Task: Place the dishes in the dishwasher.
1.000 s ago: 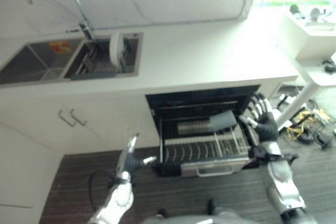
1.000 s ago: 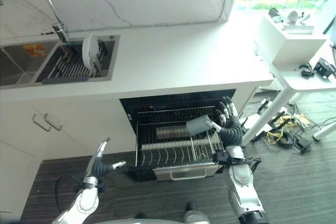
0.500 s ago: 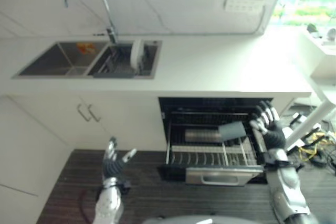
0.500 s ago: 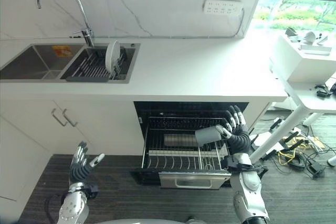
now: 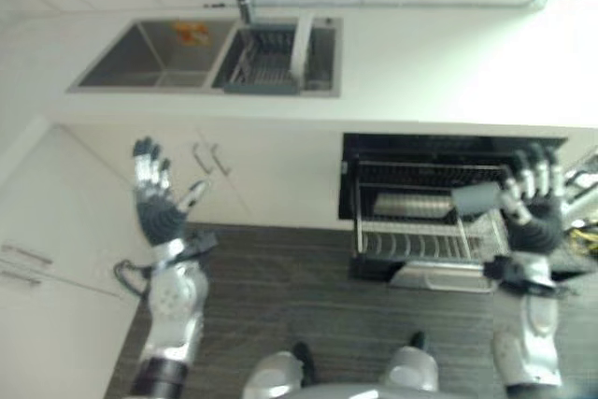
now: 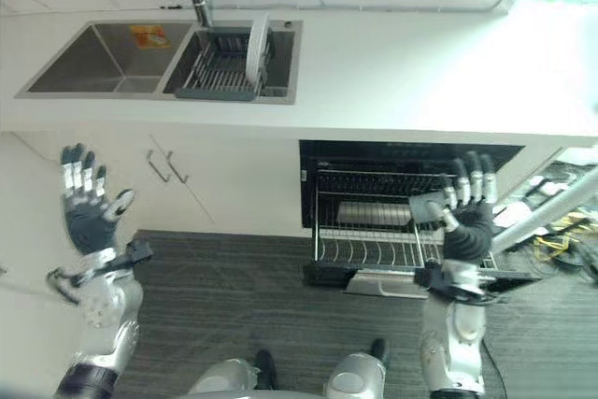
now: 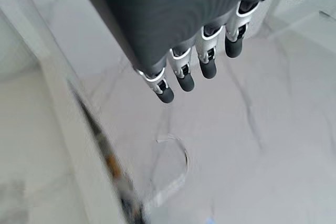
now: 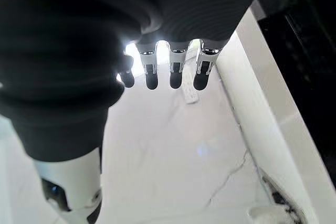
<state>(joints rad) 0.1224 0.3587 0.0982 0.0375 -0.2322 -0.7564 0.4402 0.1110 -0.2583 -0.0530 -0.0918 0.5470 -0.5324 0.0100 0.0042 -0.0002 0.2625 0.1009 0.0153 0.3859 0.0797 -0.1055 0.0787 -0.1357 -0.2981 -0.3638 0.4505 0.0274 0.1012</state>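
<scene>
— What is different from a second ago?

— My head has swung, so the whole scene has shifted; the kitchen itself has not moved. My left hand [image 6: 89, 217] has risen from low beside the dishwasher [image 6: 406, 221] to a raised position in front of the cabinet doors [image 6: 182, 179], fingers [image 6: 79, 175] spread wide and straight, holding nothing. My right hand [image 6: 467, 221] stays up at the open dishwasher, its fingers also straight and spread.

— And the grey cup?

— The cup [image 6: 428, 206] sits just at my right fingertips, on the right side of the pulled-out rack [image 6: 374, 245]. I cannot tell whether it rests in the rack or leans on my fingers; nothing is curled round it.

— So where are the dishes?

— Beyond my left fingers, up on the surface [image 6: 420, 81], a white plate [image 6: 258, 41] stands upright in the drying rack [image 6: 220, 67] inside the sink [image 6: 93, 58]. I judge the cup is delivered and the plate comes next, so my left hand lifting toward the sink fits.
</scene>
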